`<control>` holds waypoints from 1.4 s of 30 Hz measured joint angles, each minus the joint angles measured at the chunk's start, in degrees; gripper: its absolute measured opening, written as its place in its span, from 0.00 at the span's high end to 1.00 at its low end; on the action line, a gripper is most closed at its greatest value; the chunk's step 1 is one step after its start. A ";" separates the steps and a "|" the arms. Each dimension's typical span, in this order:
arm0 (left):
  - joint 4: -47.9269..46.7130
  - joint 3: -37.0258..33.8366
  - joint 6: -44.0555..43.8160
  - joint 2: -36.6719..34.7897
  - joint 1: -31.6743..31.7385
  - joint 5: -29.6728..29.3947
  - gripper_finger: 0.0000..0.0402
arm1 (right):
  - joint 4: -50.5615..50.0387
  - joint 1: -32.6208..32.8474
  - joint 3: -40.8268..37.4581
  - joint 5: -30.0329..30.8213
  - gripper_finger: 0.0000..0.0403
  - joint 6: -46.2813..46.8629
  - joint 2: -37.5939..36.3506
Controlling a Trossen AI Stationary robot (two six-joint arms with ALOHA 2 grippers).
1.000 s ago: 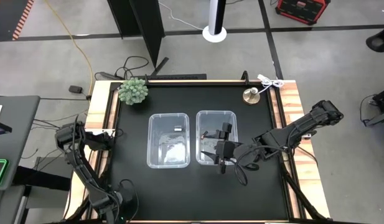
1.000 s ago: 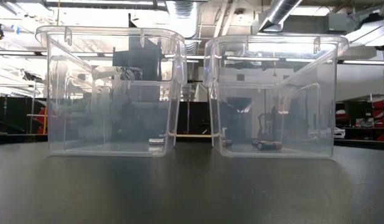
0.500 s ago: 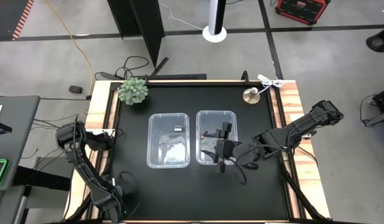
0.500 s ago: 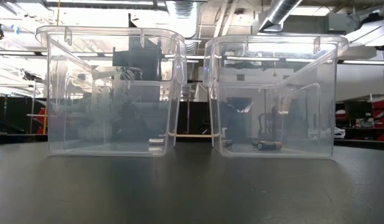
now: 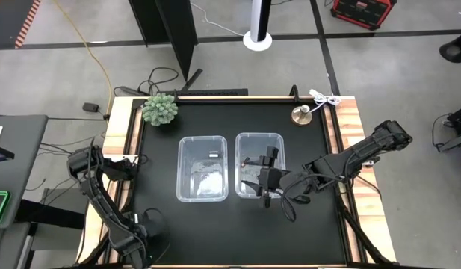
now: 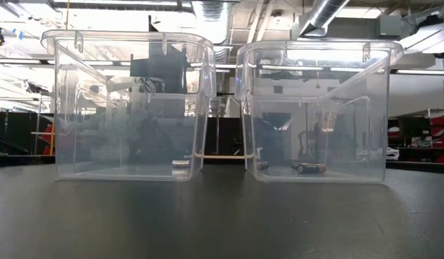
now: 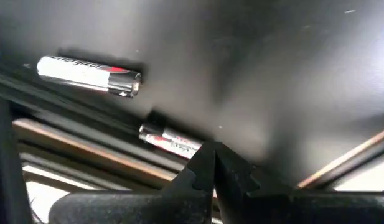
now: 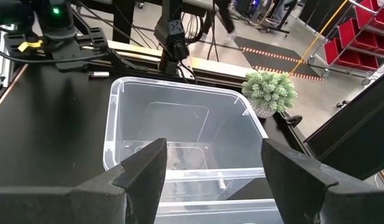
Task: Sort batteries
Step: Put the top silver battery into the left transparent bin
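Batteries [image 7: 89, 74], one reading "Energizer", lie beyond left jaws pressed together; right jaws spread.

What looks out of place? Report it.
Two silvery batteries lie loose on the black table near its wooden edge, by the left arm, outside the clear bins. Nothing else stands out.

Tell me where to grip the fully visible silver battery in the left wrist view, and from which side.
Grip the battery across its middle, coming from above, jaws straddling its round sides: it lies flat on the black table, long sides clear.
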 joint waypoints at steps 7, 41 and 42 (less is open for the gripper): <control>4.66 1.90 -2.60 0.11 -1.57 -0.53 1.00 | 0.02 0.03 0.00 0.00 0.32 -0.01 0.00; -14.52 1.90 23.99 0.11 9.30 -7.61 0.65 | 0.06 0.42 0.00 0.00 0.32 -0.12 0.00; -14.52 1.90 24.72 0.11 9.56 -7.55 0.60 | 0.05 0.42 0.00 0.00 0.32 -0.12 0.00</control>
